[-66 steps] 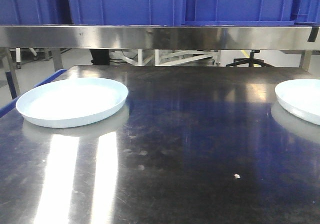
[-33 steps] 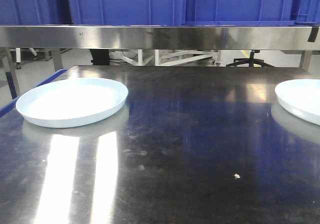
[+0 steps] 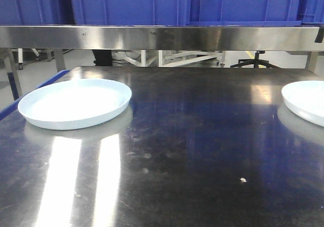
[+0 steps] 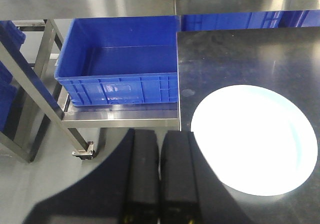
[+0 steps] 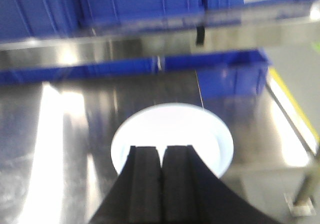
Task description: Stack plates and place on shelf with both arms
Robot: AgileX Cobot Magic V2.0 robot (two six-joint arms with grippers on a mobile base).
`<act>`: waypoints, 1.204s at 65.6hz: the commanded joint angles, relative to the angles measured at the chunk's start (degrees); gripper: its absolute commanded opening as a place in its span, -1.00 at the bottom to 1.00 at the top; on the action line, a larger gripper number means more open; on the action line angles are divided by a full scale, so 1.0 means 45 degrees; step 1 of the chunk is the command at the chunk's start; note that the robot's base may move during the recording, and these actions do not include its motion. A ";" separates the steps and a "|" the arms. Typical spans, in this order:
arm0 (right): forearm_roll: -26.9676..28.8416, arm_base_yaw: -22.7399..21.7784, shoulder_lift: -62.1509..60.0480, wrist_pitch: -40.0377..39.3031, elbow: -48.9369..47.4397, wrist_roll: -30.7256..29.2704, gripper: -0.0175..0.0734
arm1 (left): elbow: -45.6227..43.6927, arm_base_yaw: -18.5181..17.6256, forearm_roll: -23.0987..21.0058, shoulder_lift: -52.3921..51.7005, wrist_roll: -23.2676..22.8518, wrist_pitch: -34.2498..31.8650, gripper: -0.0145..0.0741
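Fingers (image 4: 145, 164) of left gripper (image 4: 160, 135) pressed together beside left plate (image 4: 255, 139), right gripper (image 5: 161, 150) likewise closed (blurry) over right plate (image 5: 170, 124)

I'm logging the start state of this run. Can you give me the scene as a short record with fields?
plates: two, unstacked, far apart
left plate: flat on the table, near its left edge
right plate: flat on the table, partly out of the front view
left pincer: shut, empty, left plate to its right
right pincer: shut, empty, right plate just ahead
shelf: steel, blue crates above it
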 commanded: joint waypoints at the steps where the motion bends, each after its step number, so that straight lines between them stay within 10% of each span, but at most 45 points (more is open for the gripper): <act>1: -0.0032 -0.0088 0.2202 0.0429 -0.1455 0.0016 -0.51 | -0.0455 -0.0076 0.0098 -0.0076 -0.0014 -0.0953 -0.49; 41: -0.0045 -0.0027 0.5474 -0.0172 -0.2599 0.0010 -0.49 | -0.0455 -0.0076 -0.0129 -0.0076 -0.0014 -0.0853 -0.49; 49: -0.0700 -0.0027 0.5547 0.0139 -0.2599 0.0010 0.04 | -0.0455 -0.0076 -0.0394 -0.0076 -0.0014 -0.0818 -0.48; 59: -0.1832 -0.0027 0.5562 0.0121 -0.2599 0.0010 0.76 | -0.0455 -0.0076 -0.0252 0.0107 -0.0014 -0.0953 -0.08; 68: -0.1875 -0.0027 0.5562 -0.0094 -0.2599 0.0022 0.72 | -0.0455 -0.0076 -0.0237 0.0786 -0.0014 -0.1096 0.48; 79: -0.1849 -0.0027 0.5562 -0.0322 -0.2599 0.0033 0.68 | -0.0455 -0.0076 -0.0599 0.2285 -0.0014 -0.1781 0.52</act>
